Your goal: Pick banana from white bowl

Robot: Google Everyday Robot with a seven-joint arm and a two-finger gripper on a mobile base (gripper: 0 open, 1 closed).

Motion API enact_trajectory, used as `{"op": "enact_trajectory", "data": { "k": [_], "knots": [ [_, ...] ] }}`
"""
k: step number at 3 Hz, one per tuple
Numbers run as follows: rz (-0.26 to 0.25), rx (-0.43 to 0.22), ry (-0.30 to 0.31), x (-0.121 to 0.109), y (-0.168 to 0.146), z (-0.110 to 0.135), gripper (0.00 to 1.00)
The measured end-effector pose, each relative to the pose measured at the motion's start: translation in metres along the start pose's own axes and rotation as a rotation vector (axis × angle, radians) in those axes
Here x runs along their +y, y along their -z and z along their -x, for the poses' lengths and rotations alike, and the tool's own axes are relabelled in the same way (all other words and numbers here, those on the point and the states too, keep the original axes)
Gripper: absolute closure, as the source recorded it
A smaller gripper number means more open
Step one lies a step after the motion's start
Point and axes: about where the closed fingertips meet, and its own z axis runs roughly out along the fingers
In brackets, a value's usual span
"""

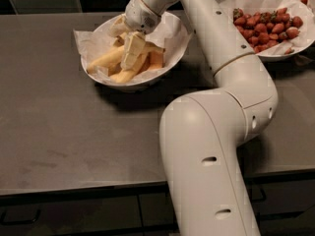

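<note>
pincer low inside white bowl; spread, but whether starting to close, we cannot tell | banana lies just under the pincer, among shorter pieces | risk: we judge lifting may snag the paper lining or drag a neighbour

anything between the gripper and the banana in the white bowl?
Nothing visible. The gripper is down inside the white bowl, right by the banana. Shorter bananas lie beside the banana, none visibly over it. The strawberry bowl sits apart, off to the side.
</note>
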Motion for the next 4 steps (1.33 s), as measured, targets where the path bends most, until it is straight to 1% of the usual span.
{"op": "enact_trajectory", "data": {
  "k": [1,2,3,4],
  "knots": [
    [0.0,0.0,0.0,-0.0015,0.0065,0.0052,0.4],
    [0.0,0.0,0.0,0.0001,-0.0001,-0.0001,0.63],
    [0.0,0.0,0.0,0.0037,0.004,0.0056,0.86],
    [0.0,0.0,0.0,0.0016,0.0035,0.004,1.0]
  ]
}}
